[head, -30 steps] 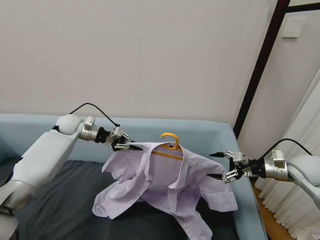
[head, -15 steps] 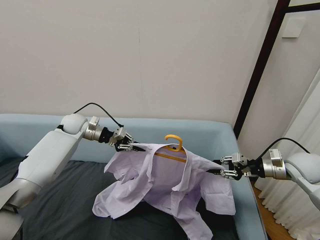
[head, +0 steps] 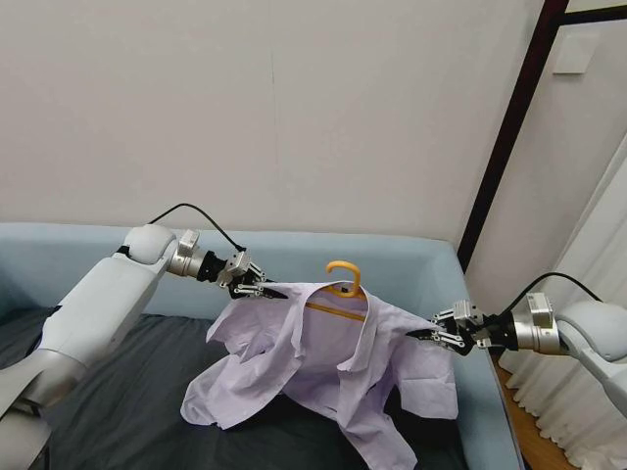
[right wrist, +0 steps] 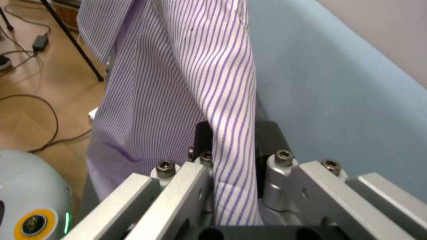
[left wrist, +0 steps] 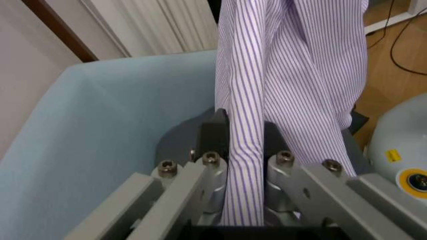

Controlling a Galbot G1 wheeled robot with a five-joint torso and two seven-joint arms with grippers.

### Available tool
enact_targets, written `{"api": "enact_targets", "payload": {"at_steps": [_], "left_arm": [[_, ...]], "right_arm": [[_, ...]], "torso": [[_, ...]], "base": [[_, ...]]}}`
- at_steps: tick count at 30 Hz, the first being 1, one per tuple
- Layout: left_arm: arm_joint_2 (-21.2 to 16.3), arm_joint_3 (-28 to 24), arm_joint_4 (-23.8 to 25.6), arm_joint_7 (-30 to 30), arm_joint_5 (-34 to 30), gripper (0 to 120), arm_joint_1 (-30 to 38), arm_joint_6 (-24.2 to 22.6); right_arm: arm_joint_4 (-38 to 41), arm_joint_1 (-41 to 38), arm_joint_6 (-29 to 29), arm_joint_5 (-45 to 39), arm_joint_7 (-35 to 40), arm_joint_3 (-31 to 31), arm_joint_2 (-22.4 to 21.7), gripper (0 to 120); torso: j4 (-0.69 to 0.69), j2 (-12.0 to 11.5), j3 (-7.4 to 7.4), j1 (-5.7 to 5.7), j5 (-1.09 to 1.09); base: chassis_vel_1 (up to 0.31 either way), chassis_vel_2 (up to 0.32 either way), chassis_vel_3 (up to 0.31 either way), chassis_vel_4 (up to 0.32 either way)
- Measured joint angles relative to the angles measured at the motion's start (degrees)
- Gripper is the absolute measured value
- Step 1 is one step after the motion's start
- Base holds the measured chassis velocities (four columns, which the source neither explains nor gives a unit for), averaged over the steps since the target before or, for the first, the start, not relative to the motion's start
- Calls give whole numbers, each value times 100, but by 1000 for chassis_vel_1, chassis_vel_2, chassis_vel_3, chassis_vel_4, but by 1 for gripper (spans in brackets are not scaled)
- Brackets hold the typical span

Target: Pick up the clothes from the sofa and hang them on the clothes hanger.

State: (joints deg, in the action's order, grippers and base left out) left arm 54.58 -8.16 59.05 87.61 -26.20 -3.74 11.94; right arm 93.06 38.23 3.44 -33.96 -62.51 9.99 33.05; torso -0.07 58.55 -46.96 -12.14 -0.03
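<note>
So we had both arms out over the sofa. The left arm reached in from the lower left, forearm angled up and toward the middle. Its left claw pointed sideways to the right and was clamped on the shoulder edge of the shirt. On the left wrist camera we could see the striped cloth pinched right between the two fingers. The right arm came in from the right edge, forearm about level and pointing left. The right claw was clamped on the shirt's other shoulder, with a fold of cloth squeezed in its grip too.

The shirt was purple-and-white striped and hung stretched between the two claws, its top held up off the seat. Its shoulder line ran left to right, a bit lower on the right side. The body drooped down toward us, front open, and the lower part lay crumpled on the dark seat cover. The collar sat around a hanger. The hanger's yellow hook stuck up above the collar, and its yellow bar ran along the same left-right line as the shoulders, tilted down to the right. Behind all that we had the sofa's pale blue back and a plain wall.
</note>
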Motion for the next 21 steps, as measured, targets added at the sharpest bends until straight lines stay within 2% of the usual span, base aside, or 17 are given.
{"api": "enact_targets", "payload": {"at_steps": [3, 6, 8, 10, 17, 19, 21], "left_arm": [[-8, -29, -53, -3, -137, 14, 5, 212], [-18, -29, -87, -3, -201, 19, 6, 311], [-50, -23, -162, -14, -473, 32, 6, 533], [-94, -23, -175, -33, -662, 35, 2, 600], [-300, 71, -139, -140, -1035, 63, -21, 616], [-326, 115, -123, -179, -1103, 66, -37, 616], [-428, 313, -42, -400, -1505, 76, -165, 615]], "right_arm": [[-13, -73, 10, -166, -17, 1, -44, 4], [-26, -94, 26, -194, -18, 1, -77, 1], [-39, -127, 88, -350, -30, 1, -168, 0], [-41, -137, 125, -460, -51, 9, -213, 0], [29, -108, 237, -840, 12, 38, -303, 0], [45, -93, 246, -912, 52, 54, -307, 0], [83, -46, 252, -1117, 203, 129, -334, 0]], "torso": [[0, 0, 0, 0, 0], [1, 0, 0, 0, 0], [0, 0, 0, 0, -1], [-1, 0, 0, 0, 0], [0, 0, 0, 0, 0], [0, 0, 0, 0, 0], [0, 0, 0, 0, 0]], "base": [[0, 0, 0, 0], [0, 0, 0, 0], [0, 0, 0, 0], [0, 0, 0, 0], [0, 0, 0, 0], [0, 0, 0, 0], [0, 0, 0, 0]]}}
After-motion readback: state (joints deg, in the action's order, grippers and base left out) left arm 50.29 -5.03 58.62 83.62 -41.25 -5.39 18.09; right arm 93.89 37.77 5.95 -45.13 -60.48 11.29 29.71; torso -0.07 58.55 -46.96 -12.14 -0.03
